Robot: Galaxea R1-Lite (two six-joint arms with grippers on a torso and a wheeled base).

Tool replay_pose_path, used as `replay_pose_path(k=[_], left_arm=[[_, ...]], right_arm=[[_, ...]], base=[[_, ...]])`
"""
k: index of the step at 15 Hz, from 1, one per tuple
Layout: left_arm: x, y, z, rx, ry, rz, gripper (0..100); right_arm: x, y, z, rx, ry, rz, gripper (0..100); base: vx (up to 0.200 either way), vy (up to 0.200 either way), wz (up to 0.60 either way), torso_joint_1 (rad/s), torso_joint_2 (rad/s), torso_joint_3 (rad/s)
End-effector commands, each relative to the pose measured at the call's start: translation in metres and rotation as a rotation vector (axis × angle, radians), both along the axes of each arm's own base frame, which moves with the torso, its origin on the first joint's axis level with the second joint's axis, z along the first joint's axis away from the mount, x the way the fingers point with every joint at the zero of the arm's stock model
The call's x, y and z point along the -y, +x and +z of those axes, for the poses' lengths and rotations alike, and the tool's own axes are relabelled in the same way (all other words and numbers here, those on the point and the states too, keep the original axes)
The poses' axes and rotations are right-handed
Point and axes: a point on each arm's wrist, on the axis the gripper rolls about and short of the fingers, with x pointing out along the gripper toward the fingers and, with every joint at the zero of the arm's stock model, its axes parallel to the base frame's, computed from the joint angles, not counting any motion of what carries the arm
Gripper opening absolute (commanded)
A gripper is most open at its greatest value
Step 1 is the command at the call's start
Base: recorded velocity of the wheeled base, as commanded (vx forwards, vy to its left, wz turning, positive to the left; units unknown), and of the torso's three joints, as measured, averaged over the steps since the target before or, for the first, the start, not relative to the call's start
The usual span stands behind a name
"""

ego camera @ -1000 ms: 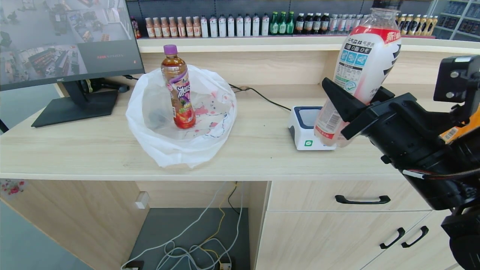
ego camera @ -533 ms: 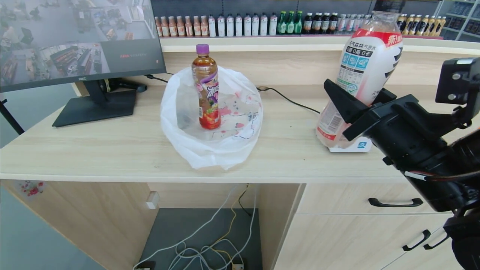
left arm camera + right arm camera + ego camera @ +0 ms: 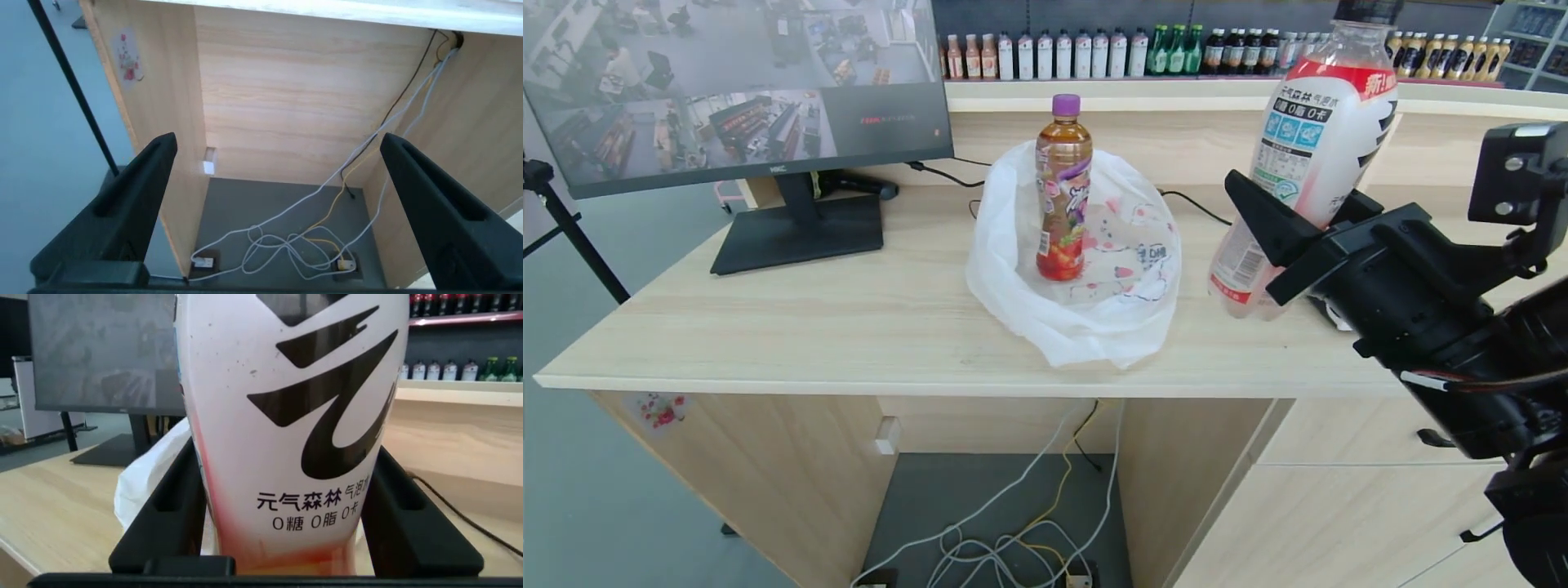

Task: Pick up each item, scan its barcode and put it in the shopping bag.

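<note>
One large pink-and-white bottle (image 3: 1307,139) is hanging upright in the right claw (image 3: 1294,196), which is pinching its lower body. It is sitting above the worktop (image 3: 849,318), just right of the shopping bag (image 3: 1013,269). In that bag a purple-capped tea bottle (image 3: 1062,196) is already standing.

Compared with a second ago, the whole head view is sliding: the bag and the monitor (image 3: 743,82) are sitting further right in the picture, so the camera is turning and they are not moving. The held bottle is keeping its place in the picture, so it is travelling with the robot. It is leaving the scanner (image 3: 1335,314), now a white sliver behind the claw, and closing on the bag's right rim. By my reading the scan is over and the bagging step is beginning.

The left claw (image 3: 275,143) is hanging spread and empty, low before the worktop's open underside.
</note>
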Motion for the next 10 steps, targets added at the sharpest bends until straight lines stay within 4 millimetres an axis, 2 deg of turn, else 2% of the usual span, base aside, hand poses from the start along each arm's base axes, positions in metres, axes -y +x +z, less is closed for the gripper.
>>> replay_pose_path(k=[1, 3, 5, 8, 10], left_arm=[[0.000, 0.000, 0.000, 0.002, 0.000, 0.000, 100], [0.000, 0.000, 0.000, 0.000, 0.004, 0.000, 100], [0.000, 0.000, 0.000, 0.000, 0.003, 0.001, 100], [0.000, 0.000, 0.000, 0.000, 0.006, 0.000, 100], [0.000, 0.000, 0.000, 0.000, 0.006, 0.000, 100]], right_arm=[[-0.005, 0.008, 0.003, 0.015, 0.006, -0.002, 0], [-0.015, 0.027, 0.009, 0.049, 0.017, -0.011, 0], [-0.020, 0.042, 0.005, 0.049, 0.012, -0.027, 0], [-0.026, 0.055, 0.013, 0.086, 0.036, -0.031, 0], [-0.032, 0.066, 0.008, 0.082, 0.033, -0.031, 0]], base=[[0.000, 0.000, 0.00, 0.000, 0.00, 0.000], [0.000, 0.000, 0.00, 0.000, 0.00, 0.000], [0.000, 0.000, 0.00, 0.000, 0.00, 0.000], [0.000, 0.000, 0.00, 0.000, 0.00, 0.000], [0.000, 0.000, 0.00, 0.000, 0.00, 0.000]])
